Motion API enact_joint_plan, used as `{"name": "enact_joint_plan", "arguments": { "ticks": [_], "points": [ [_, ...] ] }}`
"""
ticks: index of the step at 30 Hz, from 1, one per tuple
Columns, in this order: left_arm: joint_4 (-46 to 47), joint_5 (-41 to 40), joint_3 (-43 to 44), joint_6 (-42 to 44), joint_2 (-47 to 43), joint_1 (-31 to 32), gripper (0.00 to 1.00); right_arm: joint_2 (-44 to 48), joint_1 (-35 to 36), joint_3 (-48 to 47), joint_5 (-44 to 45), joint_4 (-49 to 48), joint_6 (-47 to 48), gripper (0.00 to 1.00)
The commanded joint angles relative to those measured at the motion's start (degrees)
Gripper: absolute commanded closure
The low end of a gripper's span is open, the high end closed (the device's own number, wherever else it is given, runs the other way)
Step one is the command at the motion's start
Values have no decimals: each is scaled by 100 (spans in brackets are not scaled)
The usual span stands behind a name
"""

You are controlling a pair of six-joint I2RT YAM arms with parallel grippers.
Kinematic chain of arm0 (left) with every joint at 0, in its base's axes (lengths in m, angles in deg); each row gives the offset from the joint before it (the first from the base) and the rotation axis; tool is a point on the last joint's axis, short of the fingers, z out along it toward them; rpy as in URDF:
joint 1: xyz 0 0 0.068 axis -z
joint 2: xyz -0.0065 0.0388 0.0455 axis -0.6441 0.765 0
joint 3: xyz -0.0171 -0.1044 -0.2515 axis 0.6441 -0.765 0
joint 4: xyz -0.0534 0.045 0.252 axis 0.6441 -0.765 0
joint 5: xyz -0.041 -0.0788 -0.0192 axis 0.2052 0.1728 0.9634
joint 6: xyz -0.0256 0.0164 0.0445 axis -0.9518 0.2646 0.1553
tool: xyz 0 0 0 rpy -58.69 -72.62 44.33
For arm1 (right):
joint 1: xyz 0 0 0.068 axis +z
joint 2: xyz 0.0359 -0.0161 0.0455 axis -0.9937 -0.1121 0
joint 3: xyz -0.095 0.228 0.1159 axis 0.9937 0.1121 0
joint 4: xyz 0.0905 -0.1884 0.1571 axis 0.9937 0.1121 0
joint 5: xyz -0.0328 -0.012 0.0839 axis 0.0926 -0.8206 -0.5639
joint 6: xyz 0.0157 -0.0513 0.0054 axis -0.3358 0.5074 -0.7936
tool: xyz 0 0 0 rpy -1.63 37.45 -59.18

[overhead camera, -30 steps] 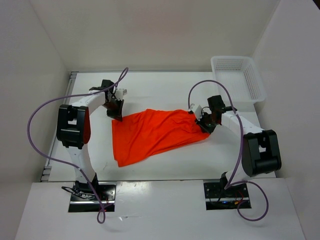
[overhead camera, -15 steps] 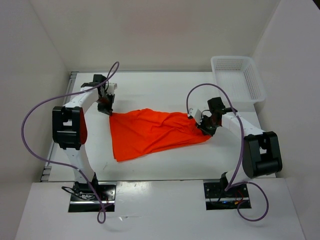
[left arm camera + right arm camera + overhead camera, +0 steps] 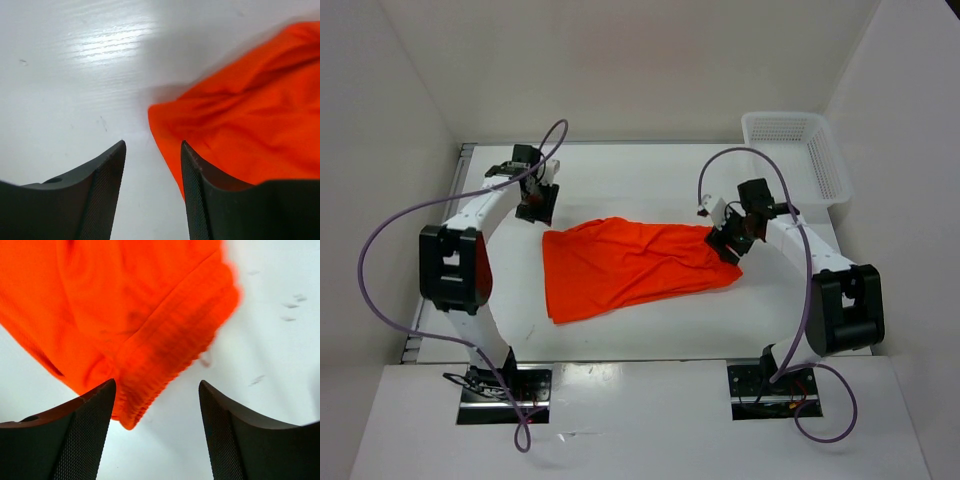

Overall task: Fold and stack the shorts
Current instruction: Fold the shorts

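Our shorts are lying spread out and a bit rumpled in the middle of the white table. The left gripper sits just off their far-left corner. In its wrist view we see the fingers a little apart with mostly bare table in the gap, and the orange corner runs in behind the right-hand one. The right gripper is over the right end of the cloth, fingers spread wide, with the hem showing between them but not pinched. A white basket stands in the far right corner, well apart from the shorts.
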Motion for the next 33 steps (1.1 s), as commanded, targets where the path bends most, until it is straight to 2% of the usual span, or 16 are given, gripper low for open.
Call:
{"name": "enact_joint_plan", "arguments": {
  "ticks": [1, 5, 6, 7, 9, 11, 12, 16, 20, 24, 25, 28, 33],
  "points": [
    [-336, -279, -20, 21, -1262, 312, 44, 259, 28, -704, -168, 78, -691, 27],
    [-874, -340, -1204, 21, -2177, 1093, 44, 259, 28, -881, -501, 78, -1245, 27],
    [-926, -427, -1886, 21, -2379, 1626, 43, 259, 28, -881, -571, 17, -1316, 27],
    [-927, -428, -2162, 21, -2712, 1884, 43, 259, 28, -881, -572, -123, -1464, 29],
    [-979, -341, -2472, 21, -2821, 2332, 43, 321, 28, -881, -842, -124, -1466, 36],
    [-1049, -121, -2613, 21, -2769, 2335, 43, 391, 98, -881, -1098, -46, -1203, 43],
    [-1111, -51, -2674, 21, -2768, 2500, 39, 391, 203, -881, -1178, -45, -1106, 45],
    [-920, 11, -3105, 21, -2655, 3055, 38, 338, 976, -408, -889, 0, -403, 51],
    [-321, -550, -3509, 21, -2444, 3055, 38, 128, 1294, -144, -827, -378, -341, 51],
    [65, -858, -3878, 21, -2233, 2968, 38, -109, 1889, 461, -134, -896, -104, 63],
    [266, -1033, -4010, 21, -2232, 2802, 38, -110, 1952, 559, 137, -1037, -104, 70],
    [557, -1262, -4011, 21, -1969, 2433, 38, -320, 1953, 674, 481, -1424, -104, 82],
    [840, -1448, -3467, 21, -1240, 1422, 38, -751, 1953, 727, 1238, -2346, -227, 88]
  ]
}}
